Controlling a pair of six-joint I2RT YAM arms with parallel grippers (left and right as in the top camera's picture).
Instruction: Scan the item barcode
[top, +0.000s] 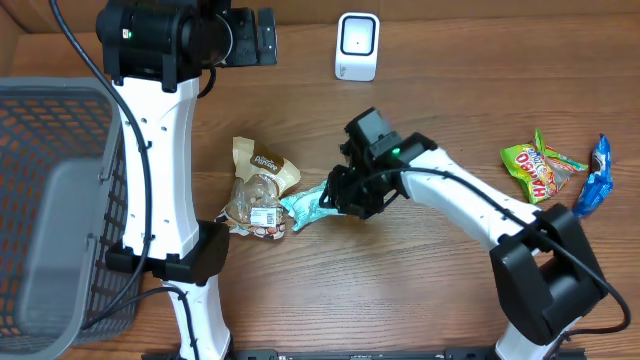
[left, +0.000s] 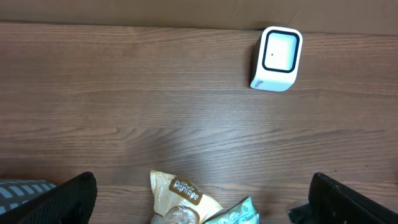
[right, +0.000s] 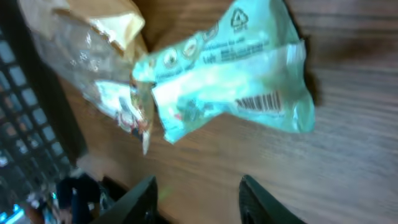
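**Checkout trial:** The teal snack packet (top: 305, 207) is seen lying flat at the middle of the tabletop (top: 380, 300), its barcode (right: 258, 102) turned upward, while the right gripper (top: 338, 200) is poised low at its right-hand end. The packet's long axis is laid on a slant, from near left to far right in the overhead view. Its left end is touched by a beige nut bag (top: 262, 180).

In the right wrist view the packet is found just ahead of the fingertips rather than between them. The jaws are parted, bare wood is shown in the gap, and nothing is held. The left gripper (top: 262, 37) is spread wide and empty at the far edge, well apart from the packet and near the white scanner (top: 357, 46).

The right arm is therefore judged much the nearer of the two, and the pickup is expected to fall to it. The jaws are already being closed at the packet's free end, clear of the printed bars. The scanner is placed beyond the packet, toward the far edge, so a lift and a carry away from the robot are thought to be called for afterwards.
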